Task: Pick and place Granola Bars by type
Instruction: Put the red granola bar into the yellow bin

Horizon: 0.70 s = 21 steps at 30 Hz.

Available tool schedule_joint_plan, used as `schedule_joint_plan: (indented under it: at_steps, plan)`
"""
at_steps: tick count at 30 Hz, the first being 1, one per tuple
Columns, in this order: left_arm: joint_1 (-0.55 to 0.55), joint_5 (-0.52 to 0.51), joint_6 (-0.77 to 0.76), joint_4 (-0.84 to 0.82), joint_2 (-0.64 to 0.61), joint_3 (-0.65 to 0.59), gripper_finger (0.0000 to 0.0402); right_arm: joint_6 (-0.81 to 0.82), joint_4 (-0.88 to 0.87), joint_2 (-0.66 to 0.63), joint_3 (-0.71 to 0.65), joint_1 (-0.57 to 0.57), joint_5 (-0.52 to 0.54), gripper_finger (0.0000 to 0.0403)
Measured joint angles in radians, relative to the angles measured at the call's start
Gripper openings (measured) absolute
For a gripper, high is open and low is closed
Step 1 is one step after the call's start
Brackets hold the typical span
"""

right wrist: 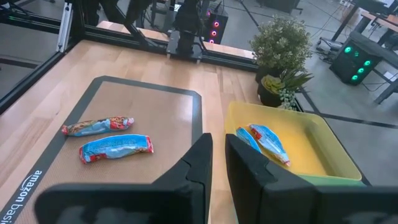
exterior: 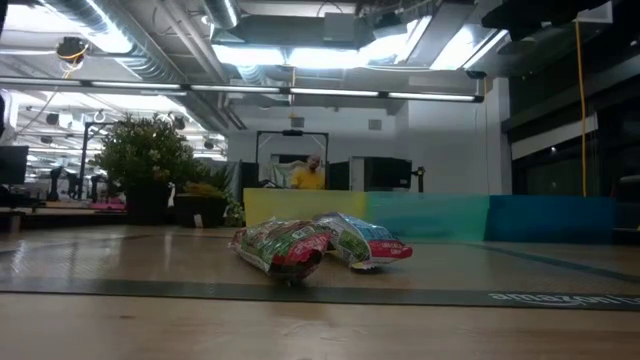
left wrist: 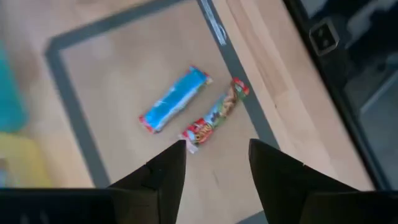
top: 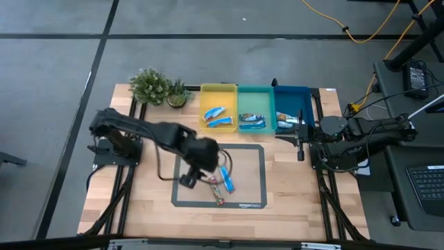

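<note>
Two Granola Bars lie flat on the grey-edged mat (top: 253,156): a bright blue one (left wrist: 175,99) and a red and green one (left wrist: 214,115), side by side. My left gripper (left wrist: 217,155) hovers open above the mat, just short of the red and green bar's near end, with nothing between its fingers. In the high view it is over the mat's left half (top: 208,173). My right gripper (right wrist: 219,146) waits shut at the table's right side (top: 300,142). Two blue bars (top: 217,117) lie in the yellow tray (top: 218,90).
The teal tray (top: 254,94) and the blue tray (top: 291,94) stand beside the yellow one along the far edge, each with bars inside. Two potted plants (top: 158,88) stand at the far left corner. Bare wood lies around the mat.
</note>
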Motion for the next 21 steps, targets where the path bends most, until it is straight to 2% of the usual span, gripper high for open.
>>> schedule_joint_plan:
  at_steps: [8,14,21]
  plan:
    - [-0.050,-0.002,0.120,0.038,0.197,0.000,0.0181,0.000,0.000,0.000,0.000,0.000,0.000,0.0049]
    - [-0.058,0.018,0.128,0.148,0.303,0.000,0.0201,0.000,0.000,0.000,0.000,0.000,-0.002,0.0049]
    - [-0.069,0.026,0.157,0.166,0.412,0.000,0.0230,0.000,-0.001,0.000,0.000,0.000,-0.054,0.0049]
